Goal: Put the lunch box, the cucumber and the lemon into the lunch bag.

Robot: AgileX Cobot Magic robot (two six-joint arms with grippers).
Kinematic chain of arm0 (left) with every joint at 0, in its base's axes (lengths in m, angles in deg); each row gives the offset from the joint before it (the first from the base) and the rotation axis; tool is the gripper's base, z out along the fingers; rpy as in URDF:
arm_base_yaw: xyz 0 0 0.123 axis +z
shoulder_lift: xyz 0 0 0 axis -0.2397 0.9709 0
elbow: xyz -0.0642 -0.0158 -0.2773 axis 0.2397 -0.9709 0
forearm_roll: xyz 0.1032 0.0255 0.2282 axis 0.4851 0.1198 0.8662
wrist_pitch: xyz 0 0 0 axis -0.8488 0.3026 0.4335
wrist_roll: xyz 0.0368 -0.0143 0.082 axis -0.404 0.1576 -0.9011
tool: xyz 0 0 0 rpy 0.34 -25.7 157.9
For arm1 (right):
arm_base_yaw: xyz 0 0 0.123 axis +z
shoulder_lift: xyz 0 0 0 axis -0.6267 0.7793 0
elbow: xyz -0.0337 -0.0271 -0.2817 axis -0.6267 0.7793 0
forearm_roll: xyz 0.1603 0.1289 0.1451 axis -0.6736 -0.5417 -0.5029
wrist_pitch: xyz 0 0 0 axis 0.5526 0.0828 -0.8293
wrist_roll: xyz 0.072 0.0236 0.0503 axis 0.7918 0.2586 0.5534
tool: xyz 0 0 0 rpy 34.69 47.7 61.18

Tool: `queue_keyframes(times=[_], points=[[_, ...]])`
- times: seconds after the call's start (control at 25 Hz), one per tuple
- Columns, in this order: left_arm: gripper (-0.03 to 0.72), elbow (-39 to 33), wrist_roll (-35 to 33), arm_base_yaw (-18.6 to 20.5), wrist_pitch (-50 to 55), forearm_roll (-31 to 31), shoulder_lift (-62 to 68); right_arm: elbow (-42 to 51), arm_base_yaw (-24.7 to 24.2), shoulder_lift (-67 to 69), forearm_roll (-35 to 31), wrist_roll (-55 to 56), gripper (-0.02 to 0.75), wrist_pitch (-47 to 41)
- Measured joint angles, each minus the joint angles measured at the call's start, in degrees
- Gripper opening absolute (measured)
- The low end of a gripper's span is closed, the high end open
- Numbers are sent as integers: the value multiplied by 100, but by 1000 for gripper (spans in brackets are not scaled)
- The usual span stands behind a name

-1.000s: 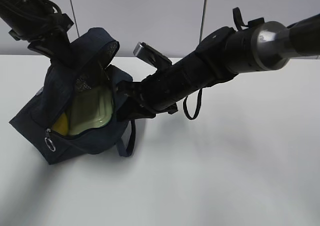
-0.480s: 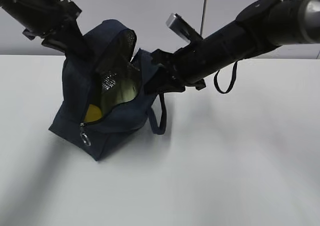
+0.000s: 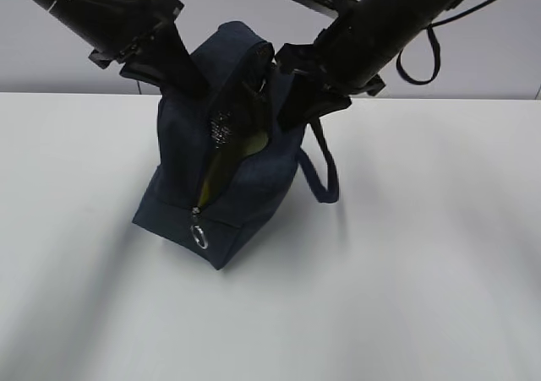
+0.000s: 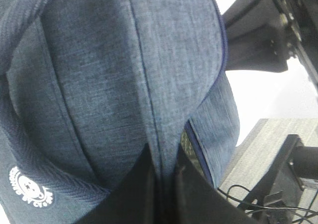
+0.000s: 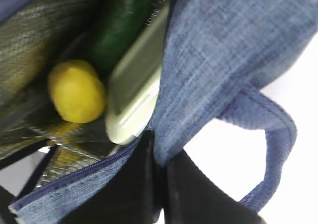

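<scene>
The navy lunch bag [image 3: 182, 187] stands on the white table, its top held up from both sides. My left gripper [image 3: 188, 84] is shut on the bag's upper left fabric [image 4: 149, 100]; its black fingers [image 4: 136, 184] pinch a fold. From the right, my right gripper [image 3: 292, 111] is shut on the bag's rim [image 5: 198, 75] by the zipper edge. Inside the bag, the right wrist view shows the yellow lemon [image 5: 75, 91], the dark green cucumber [image 5: 119, 28] and the pale green lid of the lunch box [image 5: 135, 87]. The opening [image 3: 232, 149] shows as a narrow slit with silver lining.
A loop handle [image 3: 321, 174] hangs down the bag's right side. The metal ring pull [image 3: 199, 236] dangles at the zipper's lower end. A white emblem [image 4: 30, 186] marks the bag's side. White table [image 3: 423, 271] stretches in front and to the right.
Both arms have lifted and carried the bag rightward, turning it from leaning over to upright. The opening has narrowed, so the lemon and most of the lunch box no longer show in the exterior view.
</scene>
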Motion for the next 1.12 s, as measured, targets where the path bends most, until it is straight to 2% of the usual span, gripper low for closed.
queue_keyframes(times=[0.12,0.24,0.44,0.64,0.96,1.12], points=[[2,0,0,-111,-11,-199,13,-231,0,-13,762,318,2,-351],[2,0,0,-186,-35,-494,36,-270,-62,-13,1146,470,2,-450],[2,0,0,-347,-205,-701,36,-270,-239,-13,1236,495,2,-501],[2,0,0,-602,-484,-701,70,-275,-389,-32,1283,495,2,-524],[2,0,0,-731,-860,-780,306,-275,-592,-190,1278,369,2,-538],[2,0,0,-919,-1059,-824,445,-275,-717,-239,1278,322,2,-559]])
